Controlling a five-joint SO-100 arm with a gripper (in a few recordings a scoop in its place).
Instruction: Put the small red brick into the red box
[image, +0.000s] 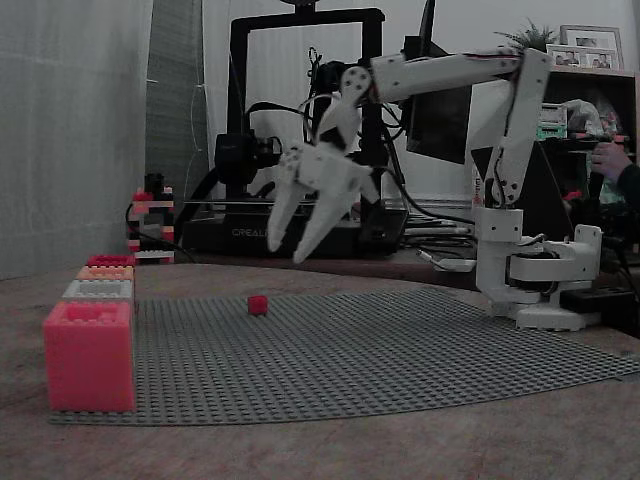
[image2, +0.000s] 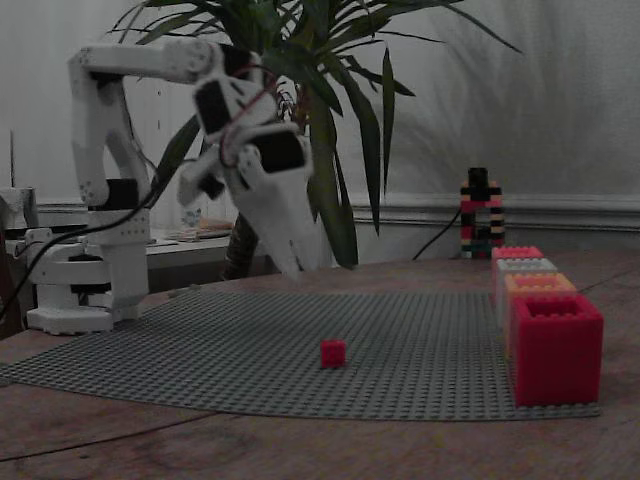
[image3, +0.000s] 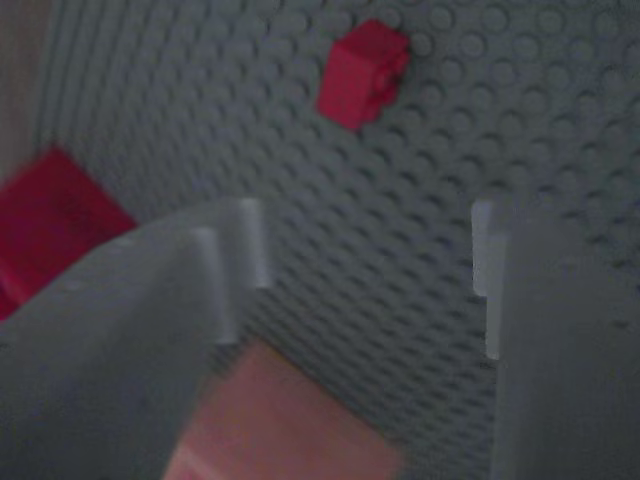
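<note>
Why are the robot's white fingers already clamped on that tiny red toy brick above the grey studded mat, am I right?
Not quite. The white fingers are open and empty above the grey studded mat; the tiny red toy brick lies on the mat, apart from them, as both fixed views show.

In the wrist view a red box (image3: 50, 225) is cut off by the left edge and partly hidden behind a blurred finger (image3: 130, 330). In a fixed view the red box (image: 110, 261) hides largely behind nearer boxes (image: 98, 290).
</note>
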